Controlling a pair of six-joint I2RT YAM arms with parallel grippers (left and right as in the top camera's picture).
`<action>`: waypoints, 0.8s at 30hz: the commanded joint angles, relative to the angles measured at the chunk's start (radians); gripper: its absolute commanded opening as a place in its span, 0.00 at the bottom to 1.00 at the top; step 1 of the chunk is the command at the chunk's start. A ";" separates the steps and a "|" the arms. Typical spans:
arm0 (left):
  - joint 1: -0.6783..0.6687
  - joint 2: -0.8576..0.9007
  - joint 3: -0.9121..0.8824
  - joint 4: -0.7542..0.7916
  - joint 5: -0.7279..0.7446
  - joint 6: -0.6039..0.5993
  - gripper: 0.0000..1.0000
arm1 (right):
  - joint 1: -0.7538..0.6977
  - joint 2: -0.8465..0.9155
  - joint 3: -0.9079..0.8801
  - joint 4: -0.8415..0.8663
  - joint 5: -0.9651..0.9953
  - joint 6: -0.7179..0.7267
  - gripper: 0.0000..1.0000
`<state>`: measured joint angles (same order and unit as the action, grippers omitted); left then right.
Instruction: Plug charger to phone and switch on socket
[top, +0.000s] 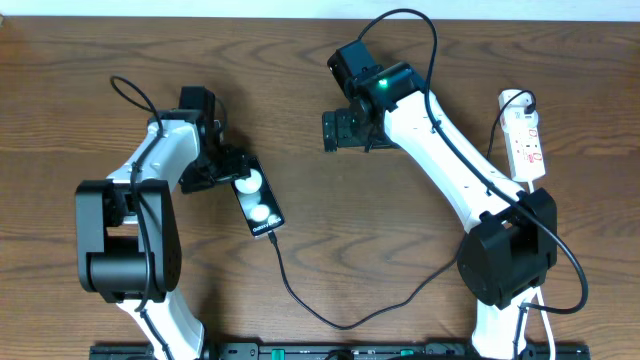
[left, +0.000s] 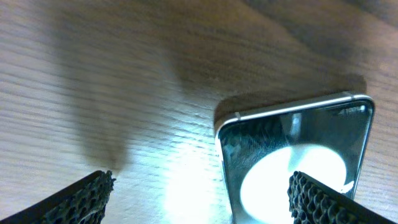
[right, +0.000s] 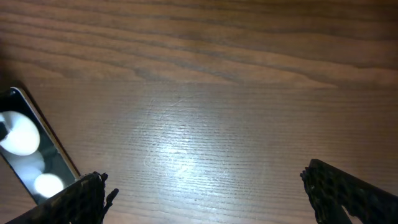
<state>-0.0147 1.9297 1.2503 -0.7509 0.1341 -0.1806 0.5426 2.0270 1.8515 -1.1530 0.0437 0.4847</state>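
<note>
Phone (top: 258, 205): lying left of centre, charger (top: 283, 275) meeting its near end. Hovering over it with left gripper (top: 235, 172) spread wide, right gripper (top: 340, 132) gaping too; risking nudging phone, loosening plug.

— Where did the overhead look from?
— I had it straight above the table (top: 300, 80), facing down, far off. My left wrist camera hung close over its top, the right one higher; all three caught the phone (top: 261, 208).

Nothing legible: small white lettering on the phone (top: 260, 208), possibly a brand, is too blurred.
</note>
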 joint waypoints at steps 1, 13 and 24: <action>0.005 -0.095 0.087 -0.041 -0.064 0.114 0.92 | 0.008 -0.029 0.019 0.002 0.048 -0.014 0.99; -0.021 -0.519 0.103 -0.060 -0.064 0.154 0.92 | 0.007 -0.029 0.019 0.010 0.063 -0.014 0.99; -0.021 -0.654 0.103 -0.060 -0.064 0.154 0.92 | 0.008 -0.029 0.019 0.010 0.062 -0.014 0.99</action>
<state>-0.0357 1.2827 1.3399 -0.8074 0.0788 -0.0441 0.5426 2.0270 1.8515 -1.1439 0.0868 0.4843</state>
